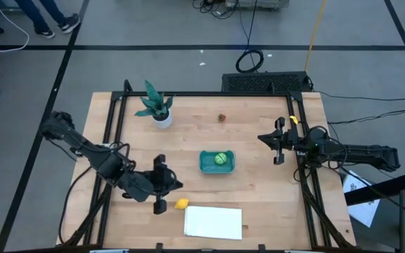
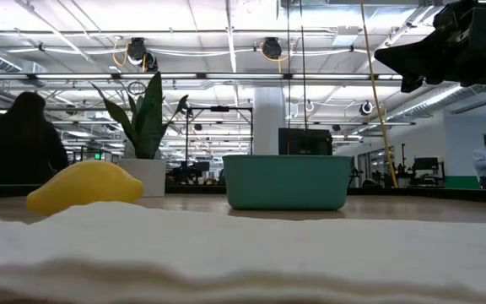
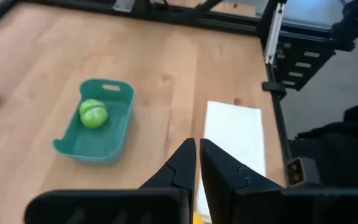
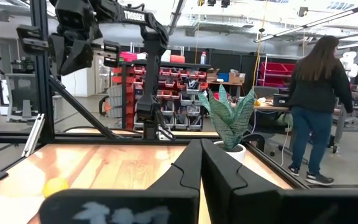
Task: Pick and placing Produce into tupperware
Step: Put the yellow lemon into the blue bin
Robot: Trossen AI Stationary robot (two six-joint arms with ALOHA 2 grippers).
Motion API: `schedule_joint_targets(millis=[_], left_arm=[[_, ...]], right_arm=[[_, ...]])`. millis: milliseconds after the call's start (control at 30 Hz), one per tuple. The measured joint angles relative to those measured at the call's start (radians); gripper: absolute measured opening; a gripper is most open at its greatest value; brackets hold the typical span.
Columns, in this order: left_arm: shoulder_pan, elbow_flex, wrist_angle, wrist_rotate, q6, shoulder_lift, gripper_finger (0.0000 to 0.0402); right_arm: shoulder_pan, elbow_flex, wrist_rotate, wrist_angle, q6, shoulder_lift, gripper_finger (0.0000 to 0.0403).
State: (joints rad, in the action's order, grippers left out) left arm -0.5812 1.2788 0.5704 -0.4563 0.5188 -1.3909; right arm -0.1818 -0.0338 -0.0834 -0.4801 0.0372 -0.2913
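Note:
The teal tupperware (image 1: 217, 162) stands at mid-table, and the light green ball (image 1: 221, 159) lies inside it; both also show in the left wrist view, the tupperware (image 3: 95, 130) and the ball (image 3: 93, 114). The yellow lemon piece (image 1: 181, 204) lies on the table near the front, just beside my left gripper (image 1: 176, 185), which is shut and empty above the table (image 3: 197, 158). The tiny red piece (image 1: 222, 118) lies toward the far edge. My right gripper (image 1: 262, 138) is shut and empty (image 4: 201, 158), raised to the right of the tupperware.
A potted green plant (image 1: 157, 107) stands at the far left. A flat white sheet (image 1: 213, 221) lies at the front edge, next to the lemon. Black frame rails run along the table's left and right sides. People stand in the room beyond.

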Motion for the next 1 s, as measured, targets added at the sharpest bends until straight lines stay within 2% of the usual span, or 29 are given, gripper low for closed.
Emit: schedule_joint_targets(millis=[267, 567, 733, 1000], left_arm=[[0.023, 0.07, 0.091, 0.161, 0.043, -0.069, 0.0026], [0.109, 0.073, 0.152, 0.366, 0.135, -0.129, 0.0026], [0.143, 0.073, 0.174, 0.397, 0.201, -0.131, 0.0026], [0.156, 0.073, 0.291, 0.415, 0.387, -0.137, 0.0026]], right_arm=[[0.0, 0.0, 0.0, 0.006, 0.0, 0.0, 0.0], [0.0, 0.0, 0.0, 0.008, 0.0, 0.0, 0.0], [0.0, 0.0, 0.001, 0.016, 0.0, 0.0, 0.0], [0.0, 0.0, 0.003, 0.015, 0.0, -0.003, 0.0]])
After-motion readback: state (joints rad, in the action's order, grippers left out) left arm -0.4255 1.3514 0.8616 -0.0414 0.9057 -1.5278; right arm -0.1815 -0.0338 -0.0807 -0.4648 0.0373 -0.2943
